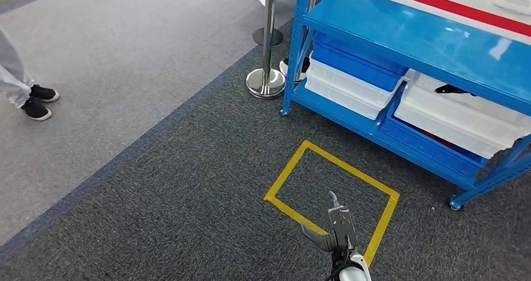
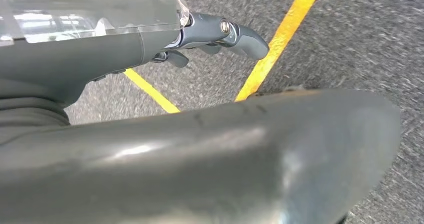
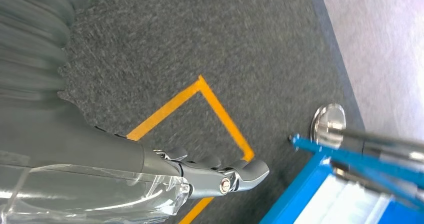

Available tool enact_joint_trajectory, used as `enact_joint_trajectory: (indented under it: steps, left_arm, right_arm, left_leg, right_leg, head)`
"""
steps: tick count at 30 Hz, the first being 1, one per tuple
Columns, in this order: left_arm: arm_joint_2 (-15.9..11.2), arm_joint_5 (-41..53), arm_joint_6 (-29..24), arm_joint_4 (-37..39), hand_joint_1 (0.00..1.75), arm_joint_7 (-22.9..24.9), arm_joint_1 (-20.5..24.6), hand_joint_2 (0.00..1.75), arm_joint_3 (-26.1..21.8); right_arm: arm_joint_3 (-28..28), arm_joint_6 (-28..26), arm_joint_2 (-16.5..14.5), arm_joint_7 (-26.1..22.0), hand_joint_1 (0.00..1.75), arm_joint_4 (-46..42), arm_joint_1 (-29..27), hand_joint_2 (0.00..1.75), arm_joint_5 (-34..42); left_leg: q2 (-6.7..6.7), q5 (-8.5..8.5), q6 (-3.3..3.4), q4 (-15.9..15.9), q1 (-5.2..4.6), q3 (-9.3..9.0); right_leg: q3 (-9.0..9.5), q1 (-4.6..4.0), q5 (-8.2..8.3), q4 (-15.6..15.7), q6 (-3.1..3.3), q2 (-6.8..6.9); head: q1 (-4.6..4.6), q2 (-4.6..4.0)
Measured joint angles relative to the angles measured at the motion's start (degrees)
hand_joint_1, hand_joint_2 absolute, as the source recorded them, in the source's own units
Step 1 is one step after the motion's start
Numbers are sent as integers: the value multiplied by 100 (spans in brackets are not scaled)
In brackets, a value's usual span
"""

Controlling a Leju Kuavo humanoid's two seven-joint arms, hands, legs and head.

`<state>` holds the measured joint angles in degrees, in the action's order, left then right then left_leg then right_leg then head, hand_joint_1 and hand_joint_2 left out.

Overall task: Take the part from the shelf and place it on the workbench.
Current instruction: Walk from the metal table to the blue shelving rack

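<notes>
part: a small dark piece [image 1: 455, 89] lies on a white bin [image 1: 460, 115] on the lower tier, right side of the head view; it is too small to tell its shape, and I take it for the part only as a judgement.
shelf: blue rack [image 1: 401, 34] in the upper right of the head view, its top tier bare blue, white bins and blue bins [image 1: 357, 65] stacked below.
right hand: right hand [image 1: 335, 221] sits low at the bottom centre of the head view, over the carpet [image 1: 188, 199]; in the right wrist view [image 3: 215, 171] its fingers are loosely curled and hold nothing.
left hand: seen in the left wrist view [image 2: 210, 37], fingers loosely bent, nothing in them.
floor mark: a yellow square [image 1: 332, 196] lies on the carpet just before the shelf; the right hand hangs over its near side.
around: a chrome post [image 1: 268, 43] stands at the shelf's left end; a person's shoes [image 1: 37, 102] show at the left edge.
step in hand: approach, by my reading; the part is well apart from both hands.
doing it well: stand square on the mark, face the lower tier, and raise the right hand with fingers spread before reaching between the tiers; come in level under the top tier so the wrist does not catch the blue edge.
risk: the bin lid may be slick, so the part could slide if nudged.
</notes>
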<state>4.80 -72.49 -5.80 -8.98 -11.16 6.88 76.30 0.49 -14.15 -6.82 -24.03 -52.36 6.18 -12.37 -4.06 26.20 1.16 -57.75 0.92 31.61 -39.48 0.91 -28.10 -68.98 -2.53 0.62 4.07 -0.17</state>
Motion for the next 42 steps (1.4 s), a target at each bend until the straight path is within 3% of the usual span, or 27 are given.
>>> enact_joint_trajectory:
  steps: [2,3,4,6,8,10,12,13,14,15,17,19,21,22,24,25,27,28,29,31,33,34,35,37,39,41,42]
  left_arm:
    - [-5,3,-6,0,0,-43,26,0,2]
    - [-12,8,-2,0,0,-70,43,0,7]
    - [-20,9,3,0,0,-98,61,0,11]
    - [-35,5,-3,0,0,-133,104,0,17]
    - [-63,-1,-62,0,0,-147,129,0,18]
    - [-99,-5,-132,0,0,-186,115,0,19]
    - [-116,-11,-154,0,0,-257,90,0,20]
    - [-120,-6,-154,0,0,-295,87,0,20]
    - [-121,13,-154,0,0,-331,93,0,22]
    - [-121,44,-154,0,0,-361,109,0,34]
    - [-121,104,-151,0,0,-390,144,0,80]
    - [-117,120,-142,0,0,-393,180,0,130]
    - [-99,120,-131,-1,0,-392,220,0,152]
    - [-90,120,-127,-1,0,-392,235,0,157]
    - [-72,120,-114,-1,0,-393,243,0,161]
    - [-73,120,-105,0,0,-391,236,0,162]
    - [-71,132,-92,0,0,-368,217,0,172]
    - [-71,140,-96,0,0,-348,212,44,183]
    - [-71,146,-103,0,0,-327,211,87,196]
    - [-69,140,-121,0,0,-300,210,175,223]
    - [-67,125,-136,0,0,-294,209,175,244]
    - [-67,120,-142,0,0,-294,209,131,252]
    - [-66,120,-148,0,0,-294,210,87,256]
    - [-64,121,-156,0,0,-296,217,0,261]
    - [-63,124,-173,0,0,-309,218,87,264]
    - [-61,135,-196,0,0,-323,198,175,269]
    - [-57,148,-204,-1,0,-326,186,175,274]
  right_arm:
    - [-39,15,-5,-69,0,33,44,175,132]
    - [-72,21,-12,-110,0,56,76,175,208]
    - [-109,23,-19,-146,0,84,102,175,278]
    - [-191,20,-29,-203,0,144,117,175,365]
    - [-256,15,-45,-256,0,195,113,175,387]
    - [-289,20,-79,-307,0,243,120,175,391]
    - [-314,38,-108,-334,0,299,109,175,389]
    - [-332,45,-115,-343,0,324,99,175,386]
    - [-354,50,-118,-346,0,345,92,175,381]
    - [-375,48,-121,-348,0,359,89,175,377]
    - [-408,40,-138,-346,0,371,93,175,360]
    - [-427,29,-167,-340,0,372,84,175,342]
    - [-456,21,-180,-336,0,372,54,175,333]
    - [-473,16,-178,-335,0,372,39,175,332]
    - [-502,14,-175,-334,0,370,41,175,327]
    - [-512,15,-175,-332,0,370,47,175,321]
    - [-528,19,-175,-325,0,376,48,175,297]
    - [-538,19,-175,-318,0,383,36,175,284]
    - [-550,18,-174,-309,0,392,24,175,270]
    - [-576,18,-170,-293,0,407,11,175,256]
    - [-599,19,-165,-286,0,413,13,175,251]
    - [-610,20,-163,-286,0,415,10,175,250]
    - [-625,20,-160,-285,0,418,2,175,249]
    - [-662,19,-154,-286,0,422,-25,175,249]
    - [-691,12,-150,-292,0,424,-36,175,248]
    - [-707,8,-149,-298,0,426,-41,175,243]
    - [-719,8,-149,-297,0,429,-52,175,238]
  left_leg:
    - [-124,31,-47,-8,-22,-28]
    - [-182,47,-78,-12,-37,-41]
    - [-238,60,-110,-13,-51,-54]
    - [-335,88,-174,-11,-54,-82]
    - [-145,232,-234,-179,-29,-46]
    - [203,582,-274,-793,-7,213]
    - [340,855,-289,-1512,-4,569]
    - [359,833,-286,-1642,-5,653]
    - [372,695,-276,-1538,-5,633]
    - [417,476,-259,-1230,-4,516]
    - [686,116,-221,-455,9,205]
    - [861,26,-194,-93,7,52]
    - [757,8,-151,-58,0,31]
    - [692,-15,-114,-29,4,19]
    - [530,-51,-39,34,21,-2]
    - [444,-53,-15,44,10,-7]
    - [263,-40,6,43,-3,-4]
    - [177,-30,5,41,-6,-5]
    - [94,-18,-2,38,-6,-11]
    - [-60,17,-34,29,-8,-43]
    - [-186,63,-93,18,-33,-79]
    - [-240,81,-127,16,-44,-96]
    - [-294,91,-160,23,-54,-114]
    - [-340,124,-228,21,-43,-152]
    - [-69,332,-282,-251,-15,-63]
    - [268,713,-308,-957,4,253]
    - [329,861,-316,-1335,6,434]
  right_leg:
    - [401,-44,260,757,68,260]
    - [508,-71,308,972,113,342]
    - [534,-97,304,1050,157,366]
    - [527,-96,322,1064,230,221]
    - [545,-59,352,1101,306,85]
    - [549,-39,371,1114,361,-60]
    - [542,-46,375,1104,378,-231]
    - [541,-51,375,1096,378,-323]
    - [541,-53,373,1084,376,-413]
    - [543,-54,370,1071,371,-501]
    - [529,-51,360,1037,341,-657]
    - [490,-39,366,1020,273,-790]
    - [458,-27,393,1037,185,-898]
    - [442,-29,385,1021,152,-826]
    - [287,-48,187,718,111,-465]
    - [133,-45,10,404,95,-261]
    - [-225,-19,-296,-310,54,-123]
    - [-316,-5,-323,-494,36,-108]
    - [-294,8,-242,-460,23,-87]
    - [76,14,114,221,32,71]
    - [429,-32,328,885,94,296]
    - [492,-57,344,1023,131,345]
    - [485,-80,332,1036,166,312]
    - [486,-69,352,1070,233,163]
    - [510,-30,379,1110,310,22]
    - [515,-13,388,1120,363,-123]
    - [513,-17,386,1116,373,-203]
  head:
    - [1,0]
    - [1,0]
    - [1,0]
    - [1,1]
    - [3,1]
    - [4,0]
    - [4,0]
    - [4,0]
    - [4,0]
    - [4,0]
    - [4,0]
    - [4,0]
    - [4,0]
    - [4,0]
    - [2,0]
    - [1,0]
    - [1,0]
    - [1,0]
    - [1,0]
    - [0,0]
    - [1,0]
    - [2,0]
    - [2,0]
    - [2,0]
    - [2,0]
    - [3,0]
    - [4,0]
